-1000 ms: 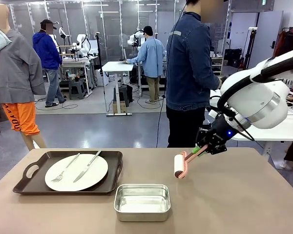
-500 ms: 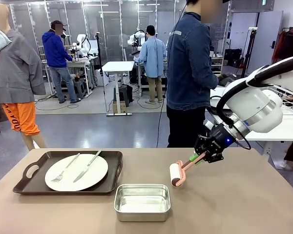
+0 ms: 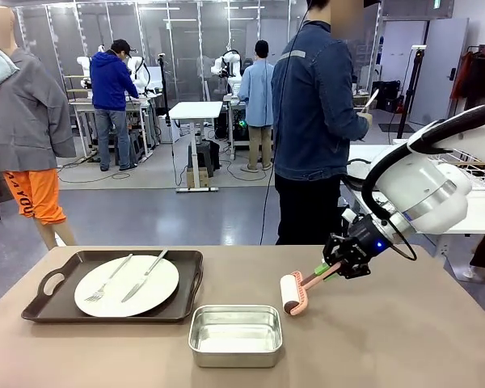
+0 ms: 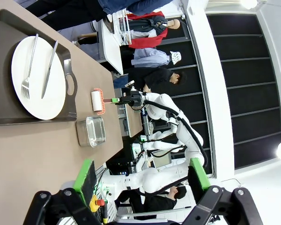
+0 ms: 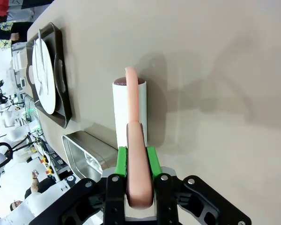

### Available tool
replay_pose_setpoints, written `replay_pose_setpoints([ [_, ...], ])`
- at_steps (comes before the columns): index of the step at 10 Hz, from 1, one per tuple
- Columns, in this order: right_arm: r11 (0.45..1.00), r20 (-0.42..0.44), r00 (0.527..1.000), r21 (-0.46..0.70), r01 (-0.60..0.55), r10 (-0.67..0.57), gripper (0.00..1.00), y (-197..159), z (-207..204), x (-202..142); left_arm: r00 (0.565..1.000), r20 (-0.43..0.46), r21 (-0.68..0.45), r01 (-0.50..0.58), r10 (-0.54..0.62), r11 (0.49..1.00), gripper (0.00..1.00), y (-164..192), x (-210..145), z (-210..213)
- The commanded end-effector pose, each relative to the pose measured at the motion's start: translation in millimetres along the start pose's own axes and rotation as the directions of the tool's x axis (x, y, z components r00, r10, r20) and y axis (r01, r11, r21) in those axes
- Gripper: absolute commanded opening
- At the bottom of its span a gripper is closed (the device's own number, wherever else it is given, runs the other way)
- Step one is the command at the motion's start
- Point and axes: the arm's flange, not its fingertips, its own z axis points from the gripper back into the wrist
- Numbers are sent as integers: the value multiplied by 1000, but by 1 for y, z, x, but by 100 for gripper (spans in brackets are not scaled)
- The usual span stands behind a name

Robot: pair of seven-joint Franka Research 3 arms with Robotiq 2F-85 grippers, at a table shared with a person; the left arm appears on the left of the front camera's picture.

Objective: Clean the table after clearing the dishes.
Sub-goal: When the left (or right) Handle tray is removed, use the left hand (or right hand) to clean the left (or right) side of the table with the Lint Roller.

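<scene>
On the left of the tan table [image 3: 404, 339] stands a dark brown tray [image 3: 186, 271] with a white plate [image 3: 126, 285], a fork [image 3: 107, 279] and a knife [image 3: 144, 275] on it. My right gripper [image 3: 330, 267] is shut on the pink handle of a lint roller [image 3: 290, 293]. Its white roll lies on or just above the table right of centre. The right wrist view shows the handle [image 5: 138, 164] clamped between the green pads, the roll [image 5: 129, 112] ahead, and the tray [image 5: 62, 93] beyond. My left gripper [image 4: 141, 176] hangs open high above the table, holding nothing.
A shiny steel pan [image 3: 235, 334] sits at the front centre, close to the left of the roller and to the tray's right corner. A person in a denim jacket [image 3: 311, 105] stands at the far edge. A white table [image 3: 477, 214] is at the back right.
My right gripper has carried the roller down, bringing the roll to the table surface. The tray, plate and pan have not moved.
</scene>
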Motion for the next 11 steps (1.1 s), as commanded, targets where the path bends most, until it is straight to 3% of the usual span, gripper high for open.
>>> replay_pose_setpoints([
  [1,1000,22,1000,-25,4,-3,21,-39,1,-6,1000,-6,-7,1,-1,1000,100,-2,-3,2],
  [6,995,87,995,-79,55,-48,21,-110,51,12,1000,-6,-7,1,-1,1000,100,-2,-3,2],
  [11,977,84,990,-177,122,-109,21,-192,104,24,1000,-6,-7,1,-1,1000,100,-2,-3,2],
])
